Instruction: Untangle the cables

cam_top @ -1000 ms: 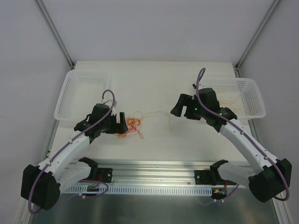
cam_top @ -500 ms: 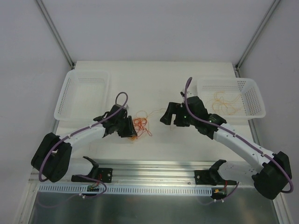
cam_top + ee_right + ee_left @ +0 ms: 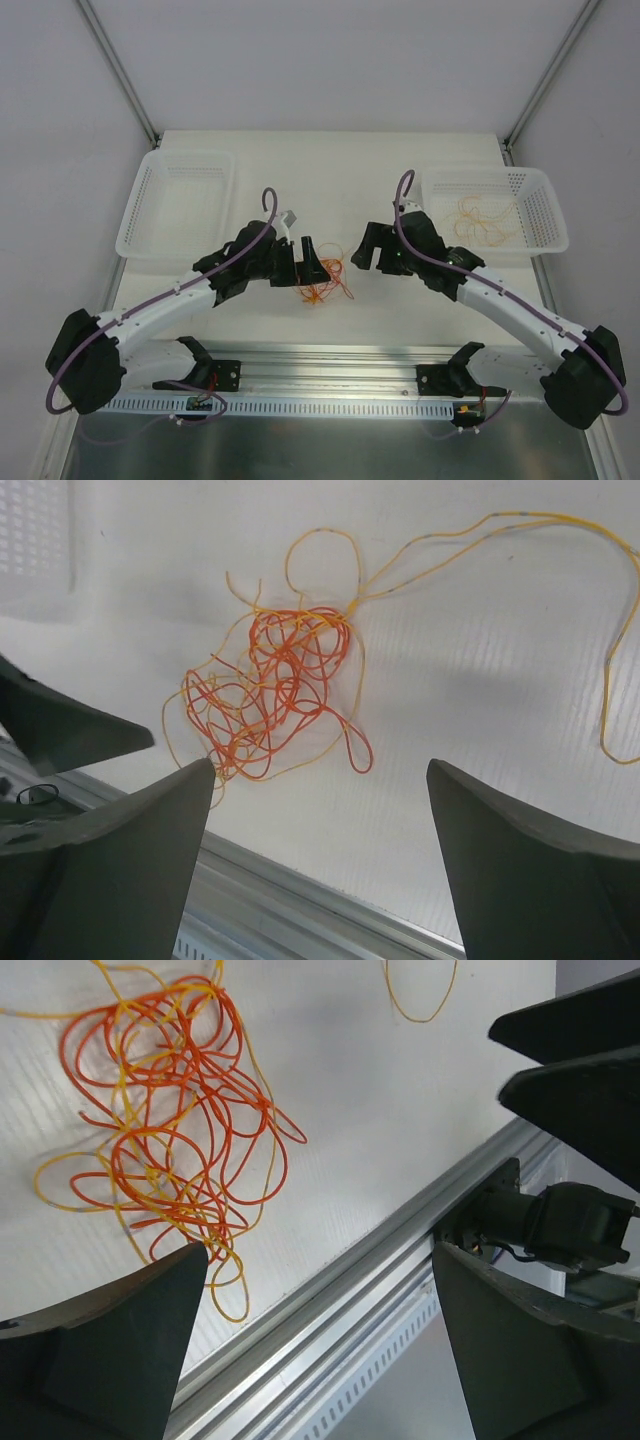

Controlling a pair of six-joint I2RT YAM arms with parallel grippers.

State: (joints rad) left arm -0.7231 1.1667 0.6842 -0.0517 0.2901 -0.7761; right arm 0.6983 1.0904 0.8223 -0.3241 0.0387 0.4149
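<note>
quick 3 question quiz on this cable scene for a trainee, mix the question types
1. True or false: the left hand is open, gripping nothing.
2. Loose orange strands already lie in which basket? A: the left basket. B: the right basket. C: neither.
3. Short answer: which two colours make up the tangle of cables on the table?

Key: 1 true; 2 B; 3 red-orange and yellow.

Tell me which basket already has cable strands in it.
The right-hand basket: thin orange strands lie inside it. The left-hand basket shows none.
</note>
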